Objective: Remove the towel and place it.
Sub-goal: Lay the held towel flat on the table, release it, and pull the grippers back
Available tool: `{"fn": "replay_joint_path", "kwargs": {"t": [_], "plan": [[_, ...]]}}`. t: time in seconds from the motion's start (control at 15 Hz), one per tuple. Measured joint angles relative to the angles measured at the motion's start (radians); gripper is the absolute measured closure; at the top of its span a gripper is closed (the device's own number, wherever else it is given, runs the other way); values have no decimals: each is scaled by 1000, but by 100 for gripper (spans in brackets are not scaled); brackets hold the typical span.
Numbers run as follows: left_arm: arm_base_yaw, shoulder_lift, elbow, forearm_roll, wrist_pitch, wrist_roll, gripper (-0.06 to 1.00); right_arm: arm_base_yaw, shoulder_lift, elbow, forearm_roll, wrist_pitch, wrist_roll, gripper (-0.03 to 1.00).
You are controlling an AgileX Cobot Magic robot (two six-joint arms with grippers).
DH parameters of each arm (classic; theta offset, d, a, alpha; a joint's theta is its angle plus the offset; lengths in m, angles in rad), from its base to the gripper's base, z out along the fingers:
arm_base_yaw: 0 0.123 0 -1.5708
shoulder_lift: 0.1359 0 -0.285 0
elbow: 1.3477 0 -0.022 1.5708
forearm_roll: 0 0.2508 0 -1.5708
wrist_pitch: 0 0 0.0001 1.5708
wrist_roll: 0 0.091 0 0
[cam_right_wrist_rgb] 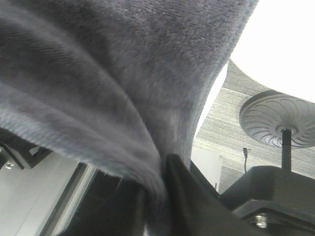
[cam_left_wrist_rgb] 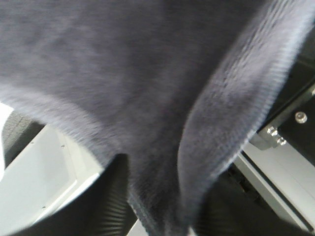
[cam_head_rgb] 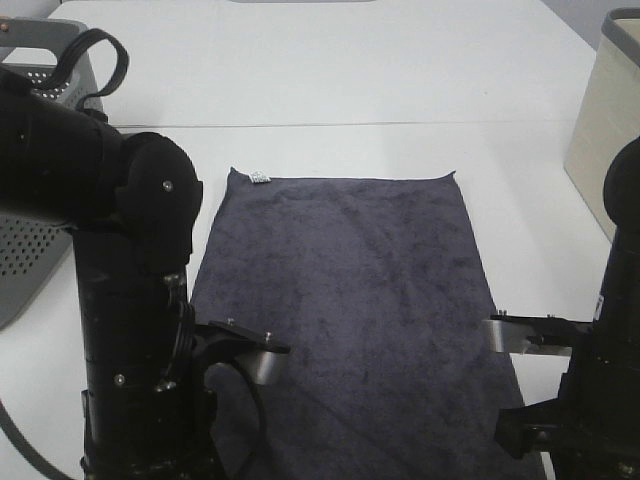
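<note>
The dark charcoal towel (cam_head_rgb: 350, 280) lies spread flat on the white table (cam_head_rgb: 350, 80), its small tag (cam_head_rgb: 259, 178) at the far left corner and its near end reaching the front edge between both arms. In the left wrist view, a blurred fold of the towel (cam_left_wrist_rgb: 147, 98) hangs down between the dark fingers of my left gripper (cam_left_wrist_rgb: 160, 221); how far the jaws stand apart is unclear. The right wrist view shows the towel (cam_right_wrist_rgb: 98, 73) narrowing to a pinch between the fingers of my right gripper (cam_right_wrist_rgb: 156, 201). Neither gripper's fingertips show in the exterior view.
A grey perforated basket (cam_head_rgb: 40, 60) stands at the back left behind my left arm (cam_head_rgb: 130, 300). A beige container (cam_head_rgb: 605, 130) stands at the right edge. Below the table edge, a round stand base (cam_right_wrist_rgb: 280, 120) sits on grey floor.
</note>
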Motion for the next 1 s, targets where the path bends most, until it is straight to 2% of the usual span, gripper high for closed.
{"fn": "replay_joint_path", "kwargs": {"t": [0.13, 0.2, 0.33, 0.6, 0.73, 0.87, 1.0], "plan": [[-29, 0, 0, 0, 5, 0, 35, 0, 0, 0, 19, 0, -1, 57], [-30, 0, 0, 0, 6, 0, 29, 0, 0, 0, 24, 0, -1, 45], [-30, 0, 0, 0, 6, 0, 26, 0, -5, 0, 27, 0, -1, 33], [-30, 0, -28, 17, 11, 0, 26, 0, -108, -90, -15, 3, -1, 30], [-30, 0, -104, 68, 12, -2, 26, 0, -159, -190, -81, -14, 20, 30], [-30, 1, -208, 127, 14, -13, 26, -2, -168, -299, -174, 11, 28, 30], [-30, 1, -323, 233, 14, -69, 24, -2, -164, -395, -267, 35, 33, 30]]}}
